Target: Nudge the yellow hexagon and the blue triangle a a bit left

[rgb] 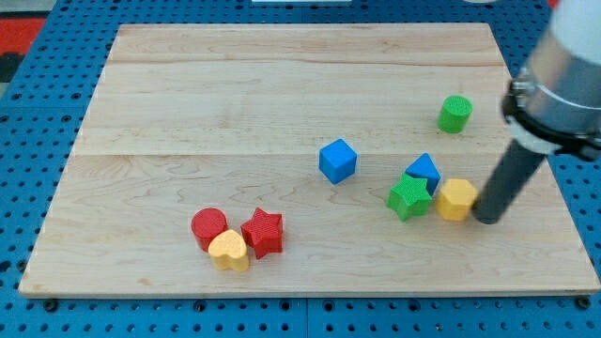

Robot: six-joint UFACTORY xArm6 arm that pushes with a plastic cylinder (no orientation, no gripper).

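The rod's tip rests on the wooden worktop at the frame's lower right, touching the right side of the yellow hexagon. This tool is a bare rod — nothing on it opens or closes. The blue triangle sits just upper left of the hexagon, against the green star. Further left lies a blue cube — well apart.

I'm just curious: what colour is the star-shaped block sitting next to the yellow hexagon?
Green. The green star is just left of the yellow hexagon, seen in the camera view.
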